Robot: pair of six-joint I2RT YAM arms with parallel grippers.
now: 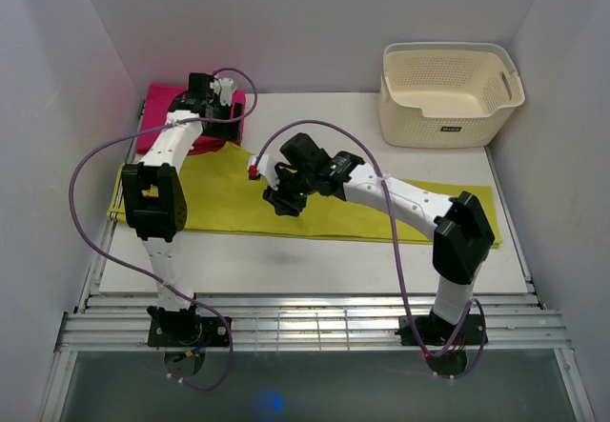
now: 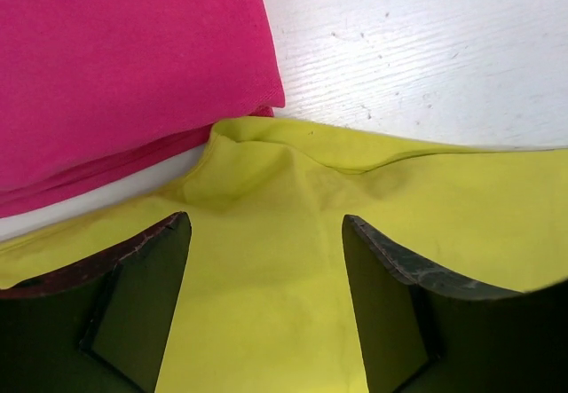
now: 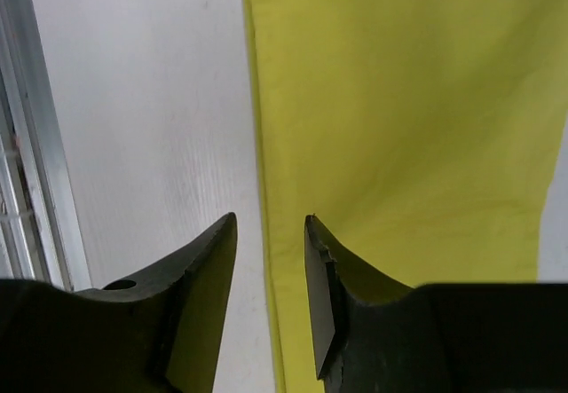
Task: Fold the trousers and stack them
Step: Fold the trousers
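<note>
Overhead view of a white table (image 1: pixel 315 260) with two robot arms mounted at the bottom edge of the frame. The trousers (image 1: pixel 229 208), lime yellow-green, lie flat as one long narrow band running from the left side of the frame to the right, across the middle of the table. A folded magenta-pink cloth (image 1: pixel 157 108) sits in the upper left, touching the band's upper left corner. A cream basket (image 1: pixel 443 122) stands in the upper right, well apart from the fabric.

The left gripper (image 1: pixel 225 129) reaches to the upper left. Its wrist view shows its jaws spread wide and grasping nothing, hovering over a rumpled corner of the trousers (image 2: pixel 293 189) just beside the pink cloth (image 2: pixel 133 56).

The right gripper (image 1: pixel 283 203) hangs over the centre of the band. In its wrist view the jaws stand only narrowly parted (a slim gap, nothing pinched), with the long straight edge of the trousers (image 3: pixel 399 100) running through the gap against bare table.

Judging by the single flat band, the lengthwise fold, leg over leg, looks done. The crosswise folds that would shorten the band look not yet made, and stacking is left to do.
</note>
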